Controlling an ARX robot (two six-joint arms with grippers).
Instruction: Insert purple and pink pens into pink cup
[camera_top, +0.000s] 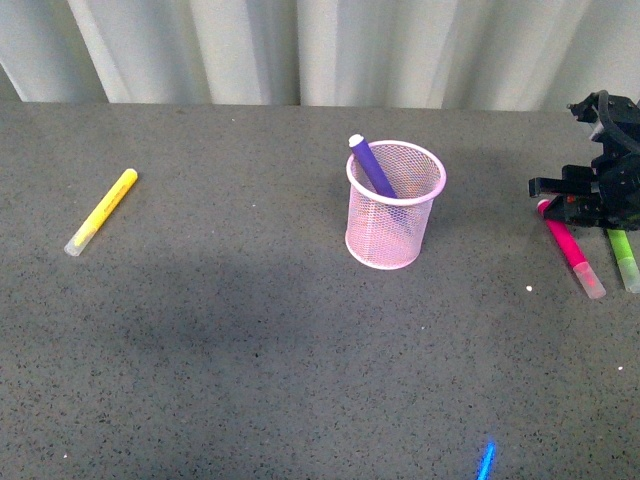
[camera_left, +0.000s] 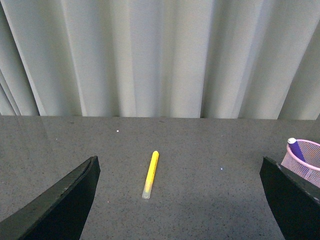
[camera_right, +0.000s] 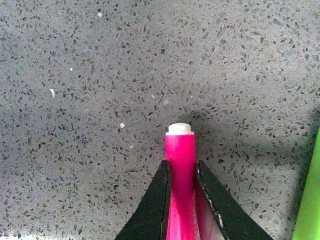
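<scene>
The pink cup (camera_top: 394, 205) stands upright mid-table, and the purple pen (camera_top: 371, 165) leans inside it with its end above the rim. The cup's edge (camera_left: 306, 159) and the purple pen (camera_left: 296, 148) also show in the left wrist view. The pink pen (camera_top: 570, 247) lies on the table at the far right. My right gripper (camera_top: 562, 207) is shut on its far end; the right wrist view shows the pink pen (camera_right: 180, 165) pinched between both fingers. My left gripper (camera_left: 180, 200) is open and empty, above the table.
A yellow marker (camera_top: 102, 210) lies at the left, also in the left wrist view (camera_left: 150, 174). A lime green marker (camera_top: 623, 257) lies just right of the pink pen, and shows in the right wrist view (camera_right: 309, 200). A white curtain hangs behind the grey speckled table.
</scene>
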